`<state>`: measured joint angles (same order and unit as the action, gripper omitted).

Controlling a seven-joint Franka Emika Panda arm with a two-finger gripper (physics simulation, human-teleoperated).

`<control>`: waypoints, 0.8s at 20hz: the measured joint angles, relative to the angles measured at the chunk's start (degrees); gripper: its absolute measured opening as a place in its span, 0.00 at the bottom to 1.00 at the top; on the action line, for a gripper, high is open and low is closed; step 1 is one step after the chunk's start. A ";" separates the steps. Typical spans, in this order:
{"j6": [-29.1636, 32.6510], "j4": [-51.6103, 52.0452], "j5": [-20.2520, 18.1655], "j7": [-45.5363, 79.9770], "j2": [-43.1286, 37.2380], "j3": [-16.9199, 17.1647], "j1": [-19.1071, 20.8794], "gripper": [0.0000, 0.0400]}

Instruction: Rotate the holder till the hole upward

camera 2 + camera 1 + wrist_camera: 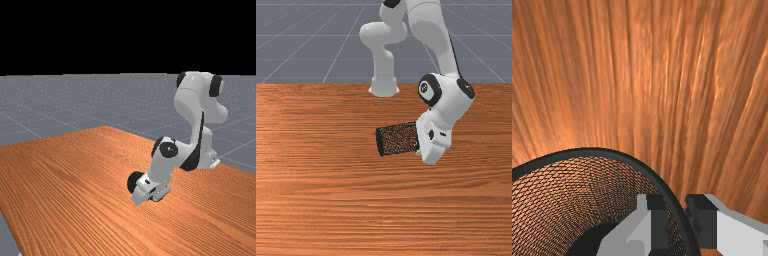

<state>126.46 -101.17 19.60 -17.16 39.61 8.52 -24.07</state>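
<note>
The holder (398, 139), a dark mesh cylinder, is at the centre of the front view's frame, lying on its side over the table (331, 200). Its long axis runs across the picture, slightly slanted. The solid black end (379, 142) faces the front view's left. The open end faces the front view's right, where the gripper (431, 142) stands against it, just right of centre and tilted. The hole therefore points sideways.

In the far view, the hand and holder are below and slightly right of the frame's centre. The black end shows as an upright disc beside the hand, on the far view's left of it. The arm (165, 155) reaches down to them from the right part of the frame.

Condition of the gripper (677, 220) in the wrist view: the fingers (658, 225) stand a narrow gap apart, closed on the holder's wall at the rim (647, 172). One finger is inside the opening, the other outside, with the wall pinched between their dark pads. Past the inner finger, the mesh interior curves down to the dark base.
</note>
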 joint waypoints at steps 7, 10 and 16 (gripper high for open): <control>-8.87 -1.89 -26.84 -25.59 -9.59 -8.46 10.99 0.16; -13.47 -1.64 -32.72 -29.34 -14.35 -6.99 11.61 0.19; -12.79 -20.28 -44.61 -41.01 -27.46 -2.89 10.61 0.13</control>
<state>113.67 -121.45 -25.02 -58.17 12.15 5.63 -13.45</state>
